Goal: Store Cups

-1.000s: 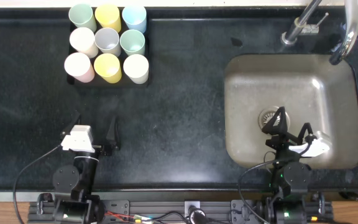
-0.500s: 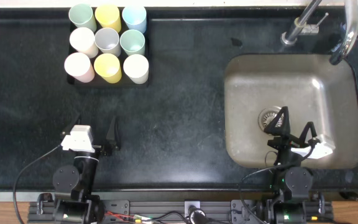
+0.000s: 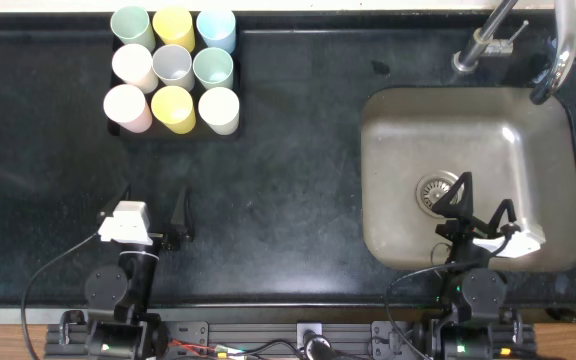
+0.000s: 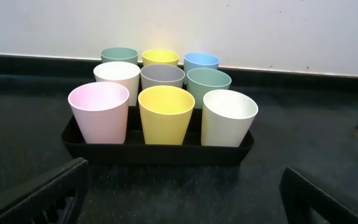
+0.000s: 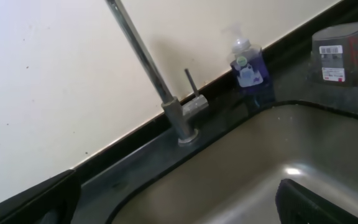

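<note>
Top view: nine pastel cups (image 3: 173, 68), three-by-three in black tray (image 4: 160, 152) (all upright).
Right wrist view: faucet (image 5: 148, 62), purple soap bottle (image 5: 248, 71).
Left gripper (image 3: 155, 200): spread wide.
Right gripper (image 3: 483, 195): spread, over sink (image 3: 388, 130).

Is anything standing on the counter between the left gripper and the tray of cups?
Nothing visible does. Only bare counter lies between the open left gripper and the tray. Within the tray, the pink cup, yellow cup and white cup of the near row stand ahead of the six behind.
</note>
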You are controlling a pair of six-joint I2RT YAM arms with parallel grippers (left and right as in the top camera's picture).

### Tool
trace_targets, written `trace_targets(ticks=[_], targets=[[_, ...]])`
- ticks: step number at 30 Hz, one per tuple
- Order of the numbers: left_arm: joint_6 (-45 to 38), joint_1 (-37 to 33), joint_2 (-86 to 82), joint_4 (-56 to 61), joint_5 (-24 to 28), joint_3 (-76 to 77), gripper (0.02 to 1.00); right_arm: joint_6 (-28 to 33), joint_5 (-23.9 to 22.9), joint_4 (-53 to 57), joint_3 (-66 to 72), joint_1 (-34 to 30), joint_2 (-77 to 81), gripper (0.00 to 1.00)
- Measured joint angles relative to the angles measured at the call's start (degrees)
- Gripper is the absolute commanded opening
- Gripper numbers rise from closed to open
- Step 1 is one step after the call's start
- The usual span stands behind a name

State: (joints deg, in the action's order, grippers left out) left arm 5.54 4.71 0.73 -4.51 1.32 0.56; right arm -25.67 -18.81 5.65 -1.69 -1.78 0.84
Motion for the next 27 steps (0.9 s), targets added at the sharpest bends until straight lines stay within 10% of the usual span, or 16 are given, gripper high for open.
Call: trace_targets(ticks=[13,27], targets=[[0.00,0.00,0.00,0.00,0.00,0.00,0.998,25.51,17.66,0.96,0.00,0.44,0.00,0.985],[0.00,0.00,0.00,0.00,0.00,0.00,1.000,29.97,20.11,0.96,0.00,0.44,0.00,0.998]])
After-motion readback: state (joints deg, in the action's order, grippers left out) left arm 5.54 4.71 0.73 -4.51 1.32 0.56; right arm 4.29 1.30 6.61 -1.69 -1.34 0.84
